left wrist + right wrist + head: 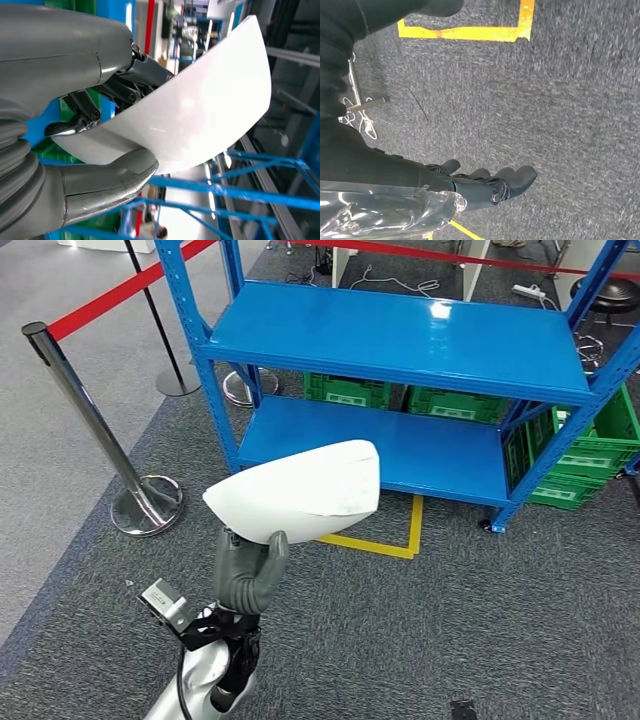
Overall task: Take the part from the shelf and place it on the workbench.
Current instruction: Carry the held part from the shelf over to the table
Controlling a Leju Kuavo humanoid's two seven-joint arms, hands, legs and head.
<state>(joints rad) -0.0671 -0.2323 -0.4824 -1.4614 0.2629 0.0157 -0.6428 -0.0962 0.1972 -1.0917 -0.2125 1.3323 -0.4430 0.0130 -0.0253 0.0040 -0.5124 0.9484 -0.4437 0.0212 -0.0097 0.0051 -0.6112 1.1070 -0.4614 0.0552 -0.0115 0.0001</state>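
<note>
1. Gripping the white curved part by its narrow end at 7 o'clock, the left hand carries it clear of the shelf
2. Hanging over the carpet, the right hand is released, fingers loosely extended
3. Beyond, at 12 o'clock, stands the blue shelf; next comes turning to find the desk

A blue shelf stands on the grey carpeted floor, its two boards bare. Green crates sit on the floor behind and beside the shelf. Yellow tape marks the floor just before the shelf, and a chrome stanchion base rests near it.
</note>
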